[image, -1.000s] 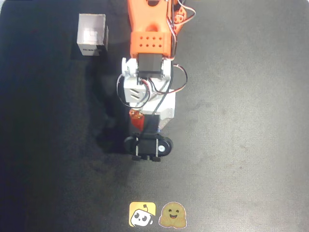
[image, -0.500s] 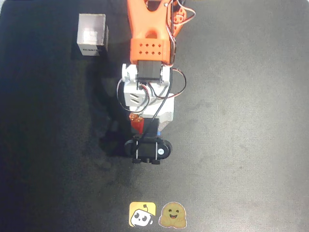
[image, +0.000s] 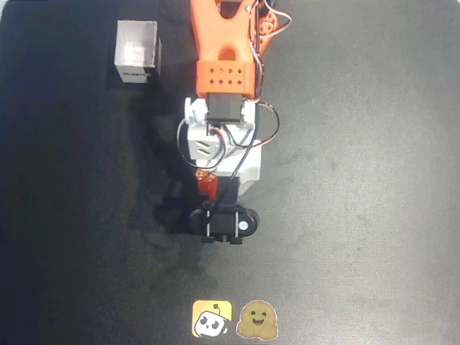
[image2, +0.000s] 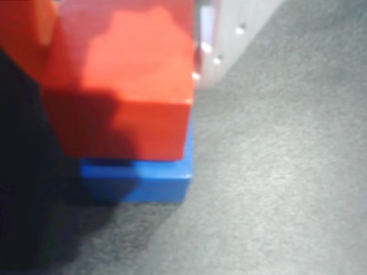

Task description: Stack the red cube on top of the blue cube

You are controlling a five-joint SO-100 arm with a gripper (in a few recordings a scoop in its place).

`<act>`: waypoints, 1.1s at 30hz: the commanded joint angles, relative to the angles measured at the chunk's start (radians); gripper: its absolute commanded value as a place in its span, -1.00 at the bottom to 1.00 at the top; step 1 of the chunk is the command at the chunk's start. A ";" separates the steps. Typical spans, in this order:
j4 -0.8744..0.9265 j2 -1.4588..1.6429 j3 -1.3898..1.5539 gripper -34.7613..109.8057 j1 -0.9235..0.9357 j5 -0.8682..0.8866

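The wrist view is a close-up of the red cube resting on the blue cube, set a little back from the blue one's front edge. My gripper is shut on the red cube, with an orange finger on its left and a white finger on its right. From overhead, the arm reaches down the middle of the black mat. A sliver of the red cube shows beside the white wrist; the blue cube is hidden under the arm there.
A white-grey box stands at the upper left of the mat. Two stickers, a yellow one and a brown one, lie at the bottom edge. The black wrist camera hangs below the gripper.
The arm has stretched slightly further down the picture and lowered. The thin blue edge seen beside the wrist half a second ago is now covered.
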 commanded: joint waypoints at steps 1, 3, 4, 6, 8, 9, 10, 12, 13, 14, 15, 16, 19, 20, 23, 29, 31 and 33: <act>-0.012 0.011 -0.003 -0.52 -0.011 -0.003; -0.018 0.008 0.000 -0.52 -0.014 -0.002; -0.026 0.008 0.003 -0.52 -0.014 -0.002; -0.037 0.008 0.012 -0.52 -0.014 -0.002; -0.044 0.008 0.018 -0.51 -0.014 0.002; -0.044 0.006 0.020 -0.51 -0.014 0.003; -0.044 0.005 0.021 -0.50 -0.014 0.006; -0.046 0.002 0.023 -0.47 -0.014 0.006; -0.046 0.000 0.025 -0.45 -0.014 0.006; -0.046 -0.003 0.025 -0.43 -0.014 0.005; -0.048 -0.006 0.025 -0.39 -0.014 0.005; -0.049 -0.008 0.025 -0.35 -0.014 0.003; -0.058 -0.008 0.029 -0.29 -0.014 0.002; -0.061 -0.006 0.031 -0.27 -0.015 0.002; -0.067 -0.003 0.031 -0.19 -0.018 0.003; -0.074 0.011 0.032 -0.17 -0.021 0.002; -0.078 0.038 0.025 -0.16 -0.023 -0.005; -0.080 0.081 0.015 -0.14 -0.025 -0.012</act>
